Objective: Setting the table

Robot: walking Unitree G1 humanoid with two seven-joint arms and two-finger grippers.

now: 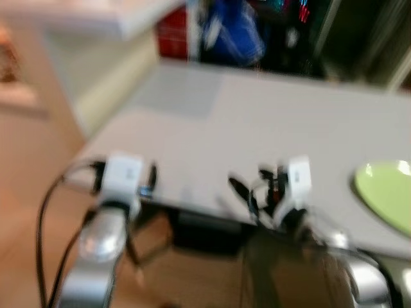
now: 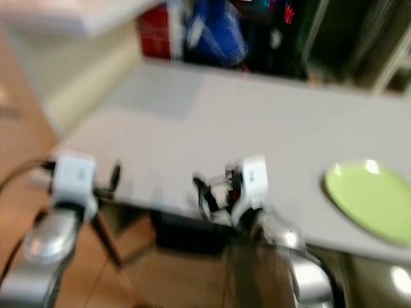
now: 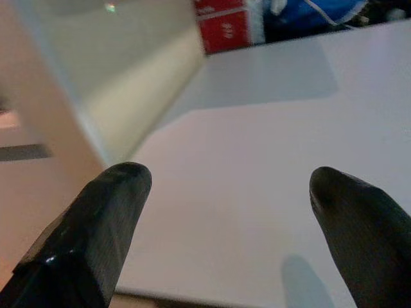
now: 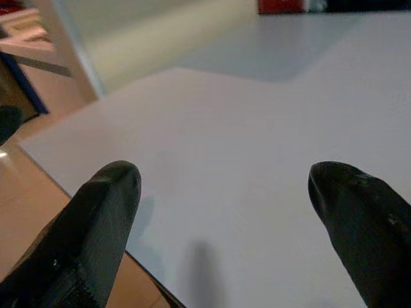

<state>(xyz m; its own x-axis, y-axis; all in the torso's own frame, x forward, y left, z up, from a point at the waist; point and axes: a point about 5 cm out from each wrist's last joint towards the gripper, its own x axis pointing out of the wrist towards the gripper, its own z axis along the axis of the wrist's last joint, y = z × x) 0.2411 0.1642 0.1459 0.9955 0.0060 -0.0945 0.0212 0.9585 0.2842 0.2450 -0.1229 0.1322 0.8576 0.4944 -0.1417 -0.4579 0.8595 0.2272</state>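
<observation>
both grippers hold nothing, fingers spread wide. left gripper [image 3: 225,212] sits at the lower left of the head view, over the near edge of the grey table [image 1: 270,122]; right gripper [image 4: 221,212] sits at lower centre, also over that edge. green plate [image 1: 385,196] lies on the table at the right edge of the frame, well apart from both. head views are blurred.
</observation>
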